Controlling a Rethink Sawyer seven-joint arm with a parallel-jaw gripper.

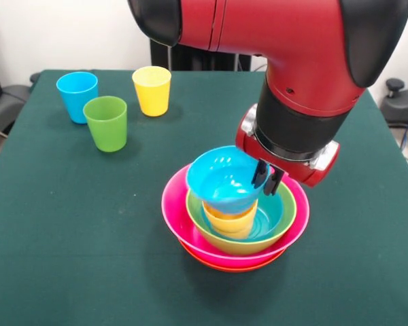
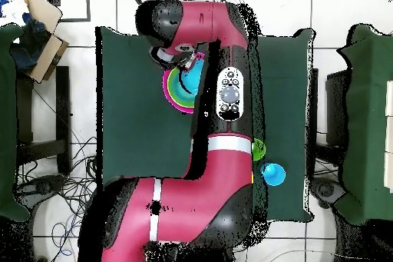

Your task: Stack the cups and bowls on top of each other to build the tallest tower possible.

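Front view, gripper (image 1: 267, 178) clamped on blue bowl (image 1: 221, 178) rim; blue, green, yellow cups (image 1: 105, 123) well apart

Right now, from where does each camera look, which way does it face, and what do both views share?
Front view: across the table, facing the robot; shows the red arm and its gripper shut on the small glossy blue bowl.
Overhead view: above, looking straight down; the arm covers much of the green table.
Shared: the stacked bowls with the large pink bowl and the light blue cup.

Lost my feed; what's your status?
Gripper shut on blue bowl rim. Bowl tilted over yellow cup in the stack. Three cups apart. Nothing in the way.
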